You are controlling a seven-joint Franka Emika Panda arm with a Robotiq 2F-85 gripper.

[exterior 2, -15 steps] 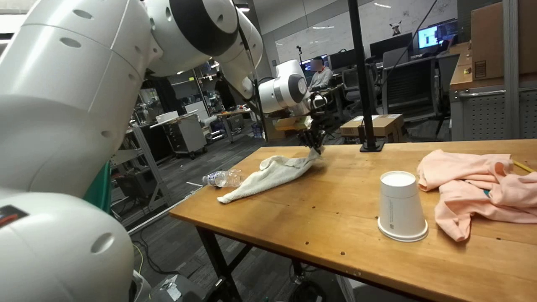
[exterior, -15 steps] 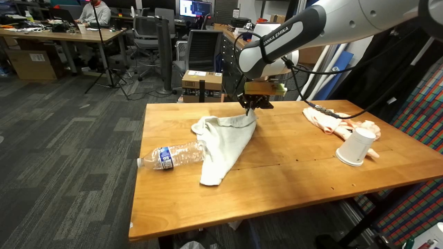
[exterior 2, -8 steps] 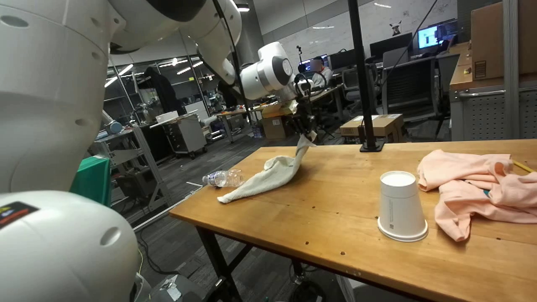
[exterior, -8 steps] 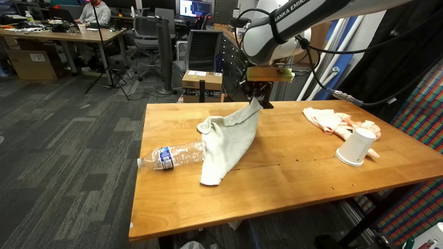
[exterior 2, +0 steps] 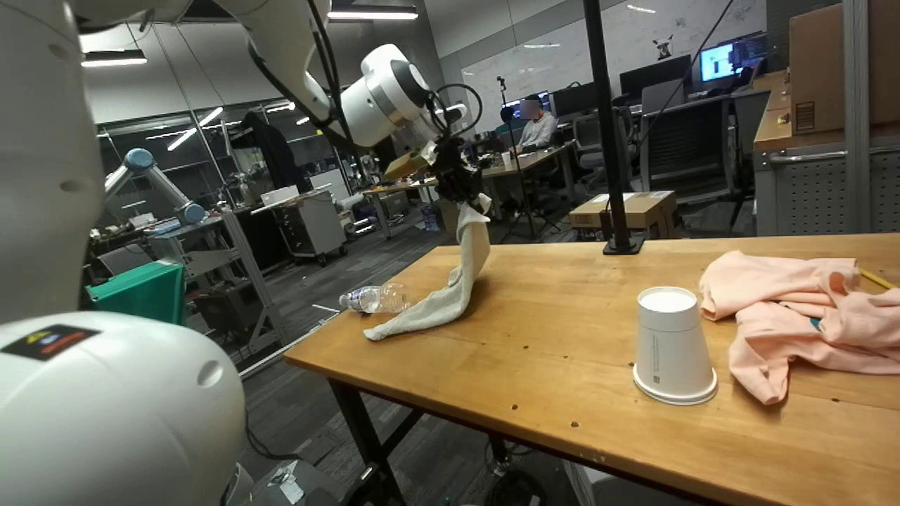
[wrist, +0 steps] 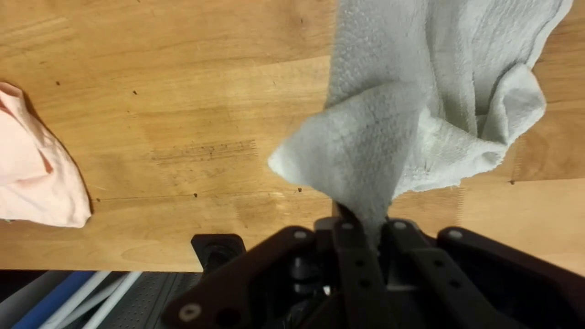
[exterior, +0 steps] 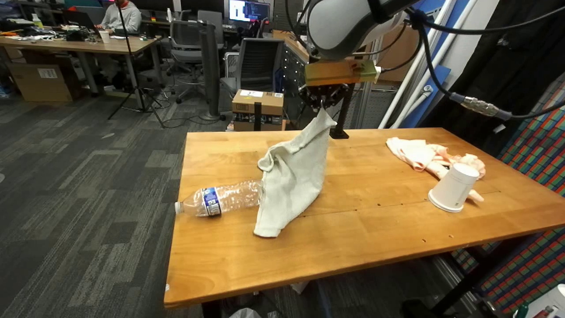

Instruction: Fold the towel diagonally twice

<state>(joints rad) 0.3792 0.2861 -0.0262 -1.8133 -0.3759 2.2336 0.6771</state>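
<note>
Robotics lab/ofc, robot arm (exterior 2: 380, 98), 2nd arm (exterior 2: 166, 185) in bkgd, desk (exterior: 88, 47), monitor (exterior: 248, 10)

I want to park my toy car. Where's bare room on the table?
The widest bare patch of table lies between the towel and the upside-down cup. Another, in an exterior view, lies in front of the bottle and towel. It's crowded between bottle and towel, and between cup and pink cloth. The tool holds a towel corner up; maybe keep away.

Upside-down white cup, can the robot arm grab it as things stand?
Probably not yet: the jaws are closed on the towel. Nothing covers the cup, so it looks reachable once they let go.
</note>
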